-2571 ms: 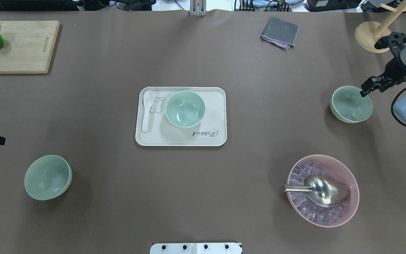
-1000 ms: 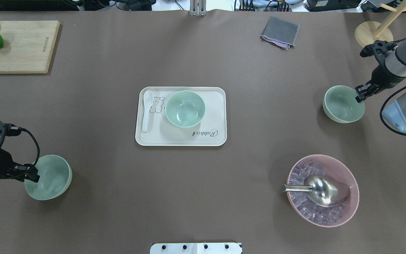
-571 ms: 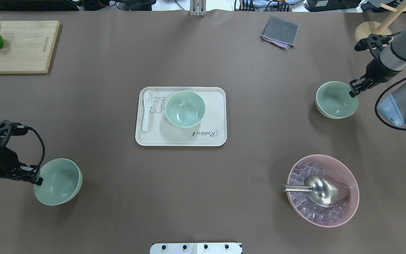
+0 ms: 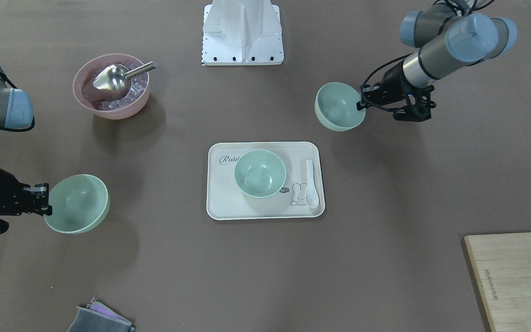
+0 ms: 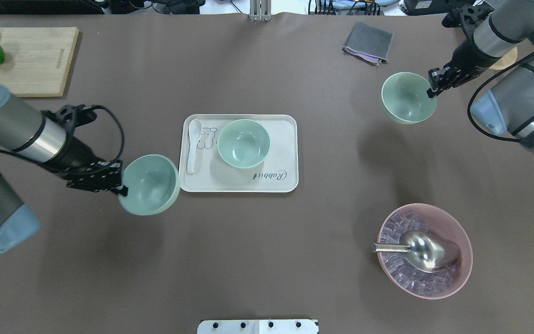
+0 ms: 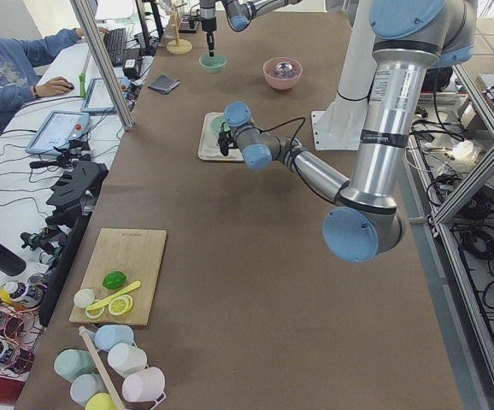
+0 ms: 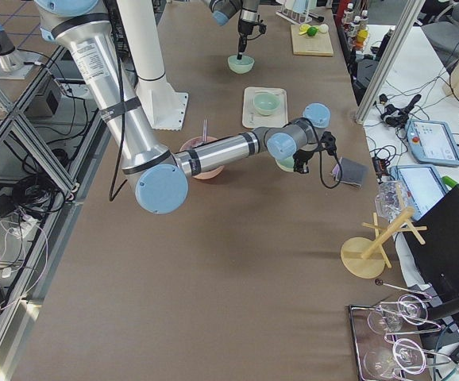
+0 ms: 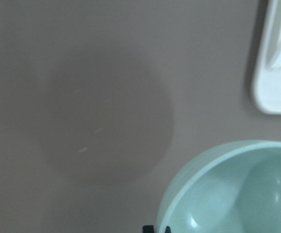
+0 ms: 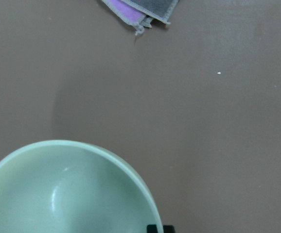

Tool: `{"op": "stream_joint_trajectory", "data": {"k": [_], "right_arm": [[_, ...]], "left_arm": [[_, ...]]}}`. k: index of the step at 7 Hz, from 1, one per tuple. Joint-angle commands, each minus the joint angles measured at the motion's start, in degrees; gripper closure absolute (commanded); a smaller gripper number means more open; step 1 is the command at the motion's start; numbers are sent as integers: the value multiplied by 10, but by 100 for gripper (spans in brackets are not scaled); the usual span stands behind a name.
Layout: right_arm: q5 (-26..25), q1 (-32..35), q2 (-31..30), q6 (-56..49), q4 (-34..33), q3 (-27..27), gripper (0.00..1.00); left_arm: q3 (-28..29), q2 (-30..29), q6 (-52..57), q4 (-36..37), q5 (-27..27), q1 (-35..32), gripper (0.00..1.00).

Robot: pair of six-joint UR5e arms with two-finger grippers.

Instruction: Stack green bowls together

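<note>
Three pale mint-green bowls show. One green bowl (image 5: 243, 143) (image 4: 260, 174) stands on the white tray (image 5: 248, 180) at the table's middle. My left gripper (image 5: 121, 188) (image 4: 362, 103) is shut on the rim of a second green bowl (image 5: 149, 184) (image 4: 340, 106) (image 8: 237, 189) and holds it in the air just left of the tray. My right gripper (image 5: 430, 90) (image 4: 46, 203) is shut on the rim of the third green bowl (image 5: 408, 98) (image 4: 77, 203) (image 9: 67, 189) and holds it above the table at the far right.
A white spoon (image 5: 193, 144) lies on the tray's left part. A pink bowl (image 5: 452, 222) with ice and a metal scoop stands at the near right. A grey cloth (image 5: 368, 42) and a wooden stand (image 5: 503, 53) are at the far right, a cutting board (image 5: 26, 60) at the far left.
Both grippers have closed on bowl rims and lifted the bowls. The left one has carried its bowl right, up to the tray's edge; the right one has moved its bowl farther away and leftward.
</note>
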Motion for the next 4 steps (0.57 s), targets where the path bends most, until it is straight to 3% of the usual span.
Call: {"op": "stream_joint_trajectory", "data": {"k": [1, 3, 4], "right_arm": [[13, -13, 28, 45, 2, 10, 100], [13, -31, 33, 92, 2, 39, 100], [13, -38, 37, 99, 0, 49, 100]], "left_arm": [[83, -159, -31, 67, 40, 12, 100], [161, -235, -38, 64, 63, 23, 100], [169, -239, -39, 62, 68, 25, 100]]}}
